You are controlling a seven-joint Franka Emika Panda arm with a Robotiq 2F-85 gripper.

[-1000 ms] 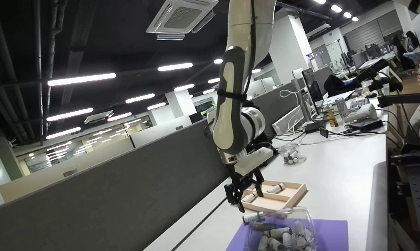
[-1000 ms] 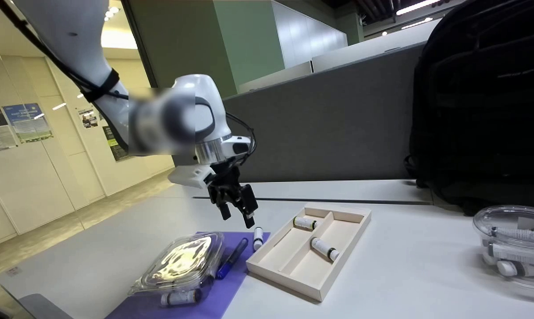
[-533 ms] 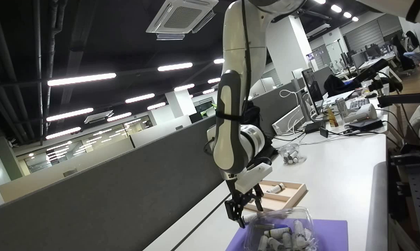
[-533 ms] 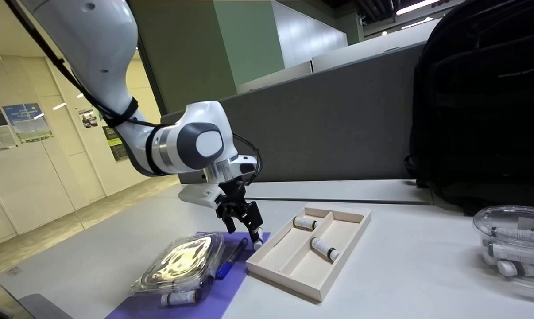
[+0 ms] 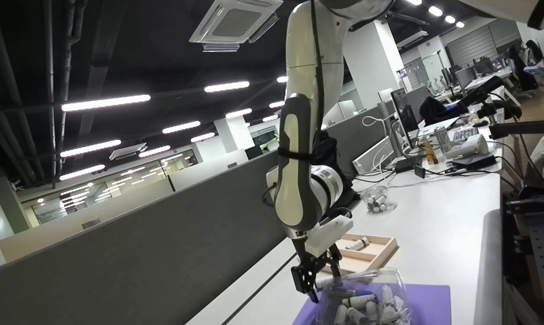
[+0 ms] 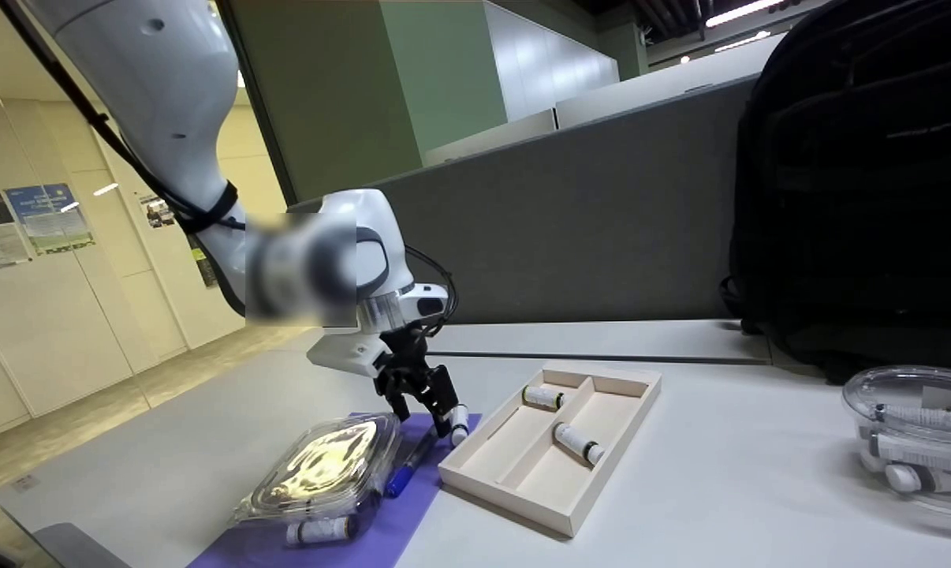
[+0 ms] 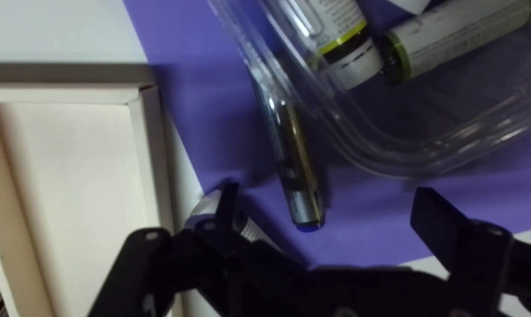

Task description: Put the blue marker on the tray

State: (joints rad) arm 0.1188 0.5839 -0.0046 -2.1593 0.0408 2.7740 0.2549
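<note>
We're eyeing one slim blue plastic marker [image 7: 292,158] lying on one flat purple mat [image 7: 358,237], one black two-fingered end effector [image 7: 326,191] hovering, tips apart; we're judging the marker light, stiff, slippery, favouring bare barrel beside one clear plastic box [image 6: 326,467], counting two white-labelled bottles [image 6: 543,397] in one tan wooden tray [image 6: 495,438]

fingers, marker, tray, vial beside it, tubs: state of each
Fingers: apart, holding nothing
Blue marker: lying on the purple mat
Tray: holds two vials, no marker
Vial beside tray: on its side
Square tub: vials inside, looks closed
Round tub: upright, vials inside
</note>
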